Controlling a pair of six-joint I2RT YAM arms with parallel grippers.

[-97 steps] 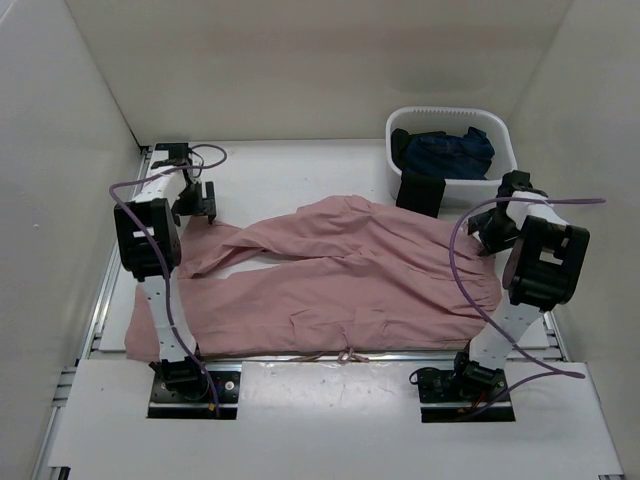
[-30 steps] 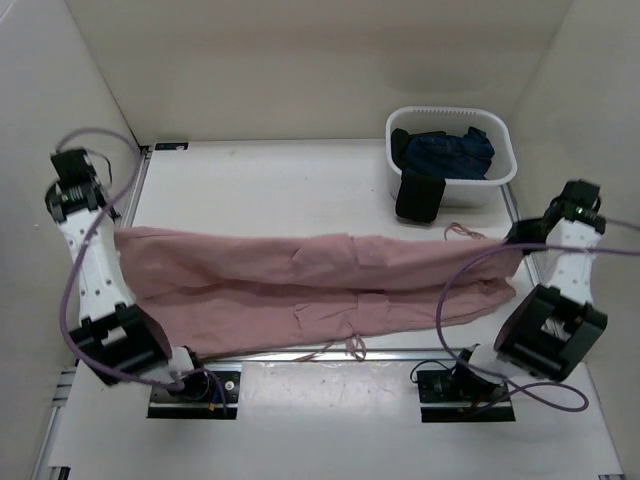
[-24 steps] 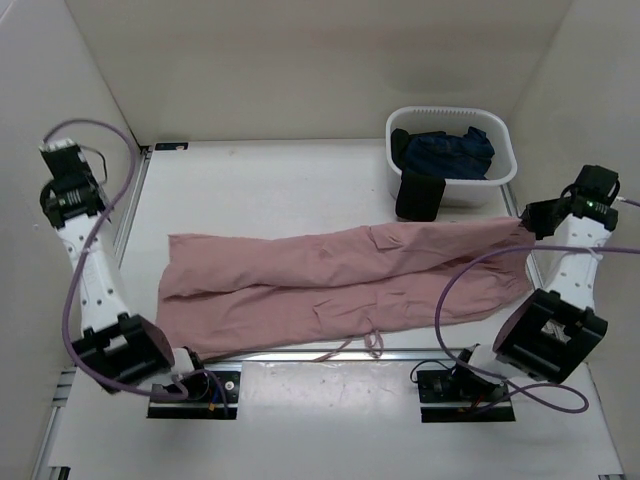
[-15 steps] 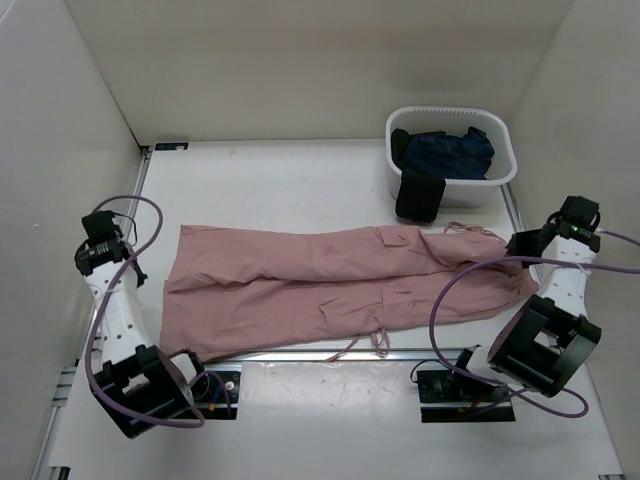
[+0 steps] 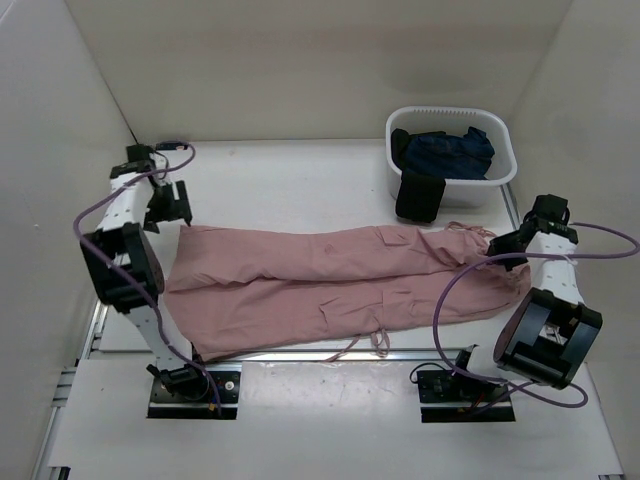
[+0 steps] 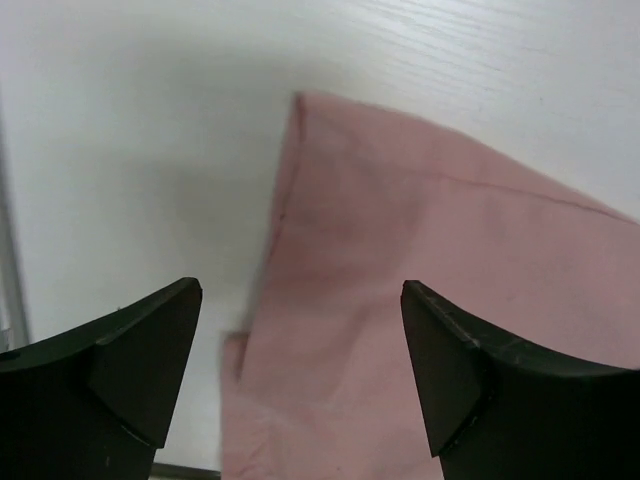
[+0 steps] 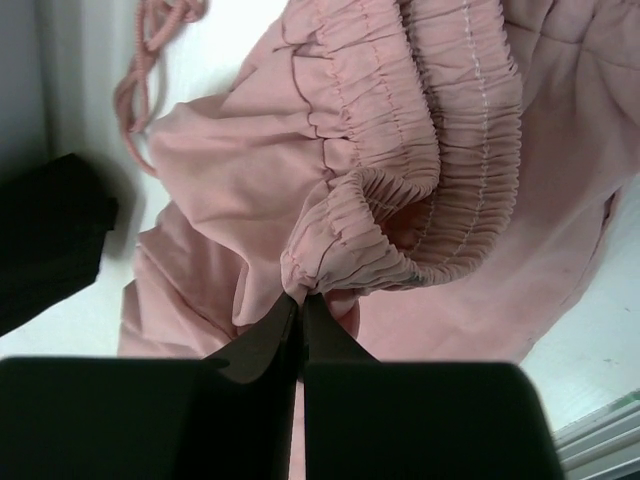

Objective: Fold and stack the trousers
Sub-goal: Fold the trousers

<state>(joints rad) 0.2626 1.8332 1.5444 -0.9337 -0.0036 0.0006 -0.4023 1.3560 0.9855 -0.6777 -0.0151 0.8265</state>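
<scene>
Trousers (image 5: 340, 280) look thin and limp, lying toward the table's (image 5: 300, 180) near edge; right gripper (image 7: 300, 300) pinches the waistband (image 7: 440, 130), left gripper (image 6: 300, 290) gapes empty over the hem (image 6: 300, 200), likely the best hold

Gathered trousers (image 7: 230, 200) waistband in right gripper (image 7: 300, 312)

Bright even overhead light, soft shadows (faint under arms), near claw edges blurred

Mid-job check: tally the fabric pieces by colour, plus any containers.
pink trousers: 1
navy garment: 1
black cloth: 1
white basket: 1
Total: 4
</scene>
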